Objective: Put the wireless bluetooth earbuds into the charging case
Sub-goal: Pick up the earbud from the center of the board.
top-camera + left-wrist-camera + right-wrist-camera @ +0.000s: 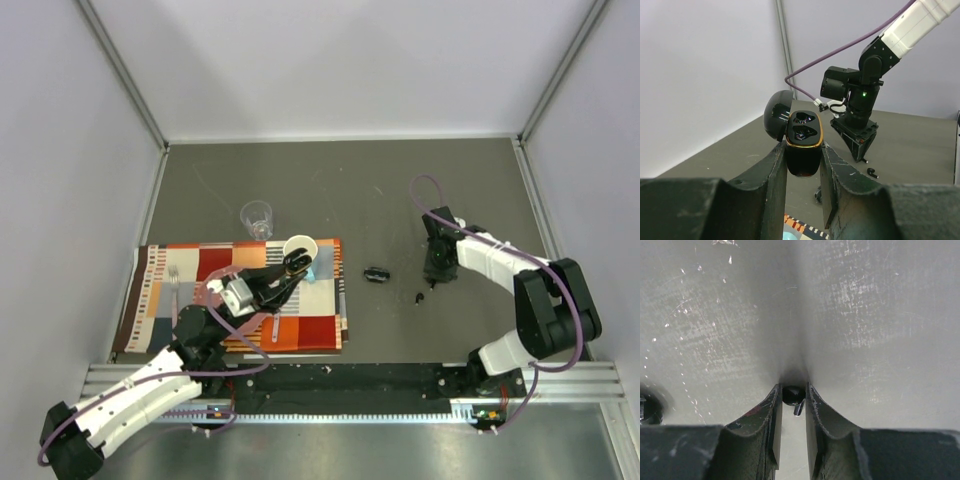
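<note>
Plainly, the left gripper is clenched on the open charging case, which it holds high above the table. Whether the case's two wells hold buds is hard to make out. Well right of the mug, the right gripper straddles one earbud on the table. Its fingers pinch the bud. Another earbud lies near that gripper. A second black case, too small to read, lies between the mug and the right gripper.
</note>
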